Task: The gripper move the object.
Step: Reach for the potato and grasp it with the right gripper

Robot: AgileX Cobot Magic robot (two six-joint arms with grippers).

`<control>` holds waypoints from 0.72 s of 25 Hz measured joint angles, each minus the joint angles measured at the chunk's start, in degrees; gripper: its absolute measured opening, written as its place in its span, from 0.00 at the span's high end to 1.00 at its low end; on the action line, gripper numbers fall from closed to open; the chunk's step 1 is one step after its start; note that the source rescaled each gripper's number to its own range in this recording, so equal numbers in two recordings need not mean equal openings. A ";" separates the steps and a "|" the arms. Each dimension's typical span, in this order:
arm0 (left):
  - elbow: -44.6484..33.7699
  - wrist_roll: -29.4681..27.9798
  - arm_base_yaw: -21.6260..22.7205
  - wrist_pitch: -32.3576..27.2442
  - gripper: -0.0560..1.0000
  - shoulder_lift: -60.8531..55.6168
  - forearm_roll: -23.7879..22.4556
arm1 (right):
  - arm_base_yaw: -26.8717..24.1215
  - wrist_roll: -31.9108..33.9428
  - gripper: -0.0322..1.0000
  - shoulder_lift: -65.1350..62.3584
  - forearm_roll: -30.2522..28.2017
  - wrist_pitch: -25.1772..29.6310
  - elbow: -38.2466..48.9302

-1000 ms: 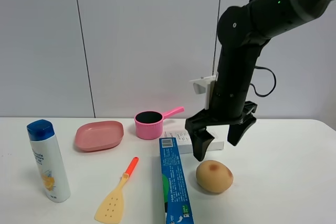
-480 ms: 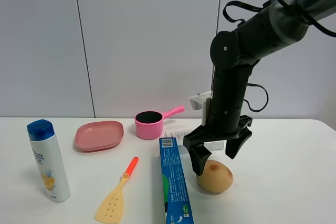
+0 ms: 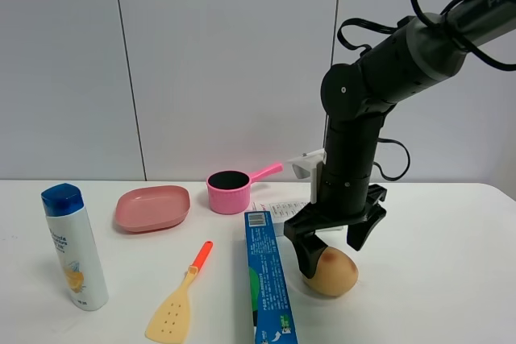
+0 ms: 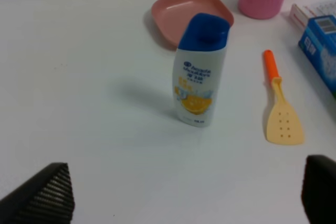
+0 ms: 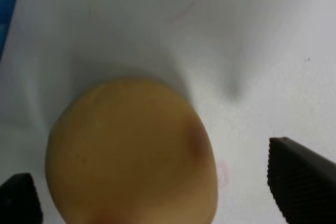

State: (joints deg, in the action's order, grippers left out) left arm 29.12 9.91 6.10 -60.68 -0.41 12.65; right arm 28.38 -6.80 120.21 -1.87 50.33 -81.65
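The object [image 3: 330, 271] lies on the white table [image 3: 439, 279], just to the right of the long blue box [image 3: 268, 279] and in front of the small white carton. It sits in the same spot as a second ago, brown spot facing up.

What has changed is my right gripper [image 3: 334, 254]. A second ago it hung above and slightly behind the object; now it is down, with its spread fingers dropping on either side of it. In the high view the near finger [image 3: 310, 262] overlaps the object's left flank and the other stands behind its right shoulder. The right wrist view agrees: the object [image 5: 131, 150] fills the space between the two finger pads [image 5: 302, 184], and the jaws stand wide apart with nothing gripped. I cannot tell whether the near finger is already touching the skin.

I read this as the approach done and the grasp not yet made. Next I need a close across the object's middle. It looks smooth and rounded, so an off-centre squeeze could roll it towards the blue box.

My left gripper [image 4: 181, 195] is also spread open and empty, above bare table well away from the shampoo bottle [image 4: 201, 72] and spatula [image 4: 282, 116].
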 joint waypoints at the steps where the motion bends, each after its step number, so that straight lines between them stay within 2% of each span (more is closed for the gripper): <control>1: 0.00 0.00 0.00 0.00 0.00 0.00 0.00 | 0.00 0.00 0.19 0.00 -0.49 0.00 0.00; 3: 0.00 0.00 0.00 0.00 0.00 0.00 0.00 | 0.00 0.00 0.27 0.00 -0.90 0.00 0.00; 6: 0.00 0.00 0.00 0.00 0.00 0.00 0.00 | 0.00 0.00 0.33 0.00 -1.45 0.00 0.00; 18: 0.00 0.00 0.00 0.00 0.00 0.00 0.00 | 0.00 0.00 0.36 0.03 -0.81 -1.65 0.04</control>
State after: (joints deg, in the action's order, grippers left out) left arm 29.12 9.91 6.10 -60.68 -0.41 12.65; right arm 28.38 -6.80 120.25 -2.68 48.67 -81.60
